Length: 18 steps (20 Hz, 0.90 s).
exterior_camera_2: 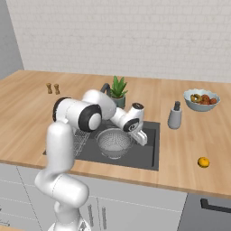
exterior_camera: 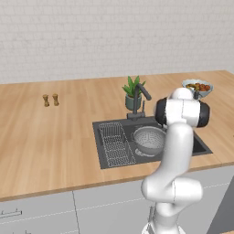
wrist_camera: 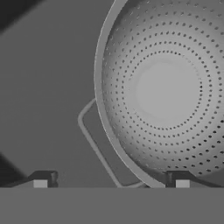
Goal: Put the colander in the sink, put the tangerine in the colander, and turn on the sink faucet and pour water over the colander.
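From the left base view your own arm blocks the right part of the sink (exterior_camera: 106, 130) and the hand itself, so you cannot see the gripper there. In the right base view the upper arm hides most of the sink faucet (exterior_camera_2: 105, 87) and the wire rack side of the basin. The hand view cuts off the colander (wrist_camera: 164, 89) at its top and right edges.

Your arm bends forward over the counter, forearm angled down into the basin, wrist low beside the colander.

The gripper (wrist_camera: 111, 183) stands wide, its two fingertips (wrist_camera: 41, 181) far apart; one tip sits at the colander's rim, and you cannot tell whether it touches. The colander's rim and handle show between them, not gripped.

The colander sits upright in the sink, empty. The tangerine (exterior_camera_2: 203, 162) lies on the counter (exterior_camera_2: 189, 149), well right of the sink.
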Motion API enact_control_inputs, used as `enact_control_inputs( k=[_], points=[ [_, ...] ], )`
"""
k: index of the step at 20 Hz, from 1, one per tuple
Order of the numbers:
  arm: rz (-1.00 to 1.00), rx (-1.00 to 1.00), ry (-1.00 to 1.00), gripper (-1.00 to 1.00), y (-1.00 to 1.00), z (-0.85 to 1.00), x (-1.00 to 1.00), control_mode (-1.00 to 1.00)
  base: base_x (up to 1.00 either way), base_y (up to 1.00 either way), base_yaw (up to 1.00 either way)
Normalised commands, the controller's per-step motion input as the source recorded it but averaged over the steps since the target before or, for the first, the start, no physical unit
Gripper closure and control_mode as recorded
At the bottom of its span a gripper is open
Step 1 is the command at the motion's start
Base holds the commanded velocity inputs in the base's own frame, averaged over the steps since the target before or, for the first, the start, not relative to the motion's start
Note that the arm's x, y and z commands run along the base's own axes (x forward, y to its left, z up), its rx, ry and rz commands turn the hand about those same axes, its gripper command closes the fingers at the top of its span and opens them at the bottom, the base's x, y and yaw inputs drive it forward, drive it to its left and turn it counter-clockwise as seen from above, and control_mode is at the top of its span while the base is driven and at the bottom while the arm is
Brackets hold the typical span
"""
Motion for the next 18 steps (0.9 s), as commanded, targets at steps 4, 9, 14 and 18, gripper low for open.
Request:
enact_control_inputs(
  k=[4,9,14,18],
  points=[
    [0.00,0.03,0.00,-1.00,-0.47,0.51,-0.25,-1.00,0.00,0.00,0.00],
    [-0.04,0.00,0.00,-1.00,-0.36,0.61,-0.30,-1.00,0.00,0.00,0.00],
    [-0.42,0.00,0.00,-1.00,-0.25,0.42,-0.36,-1.00,0.00,0.00,0.00],
    [-0.73,0.00,0.00,-1.00,-0.24,0.29,-0.30,-1.00,0.00,0.00,0.00]
  ],
)
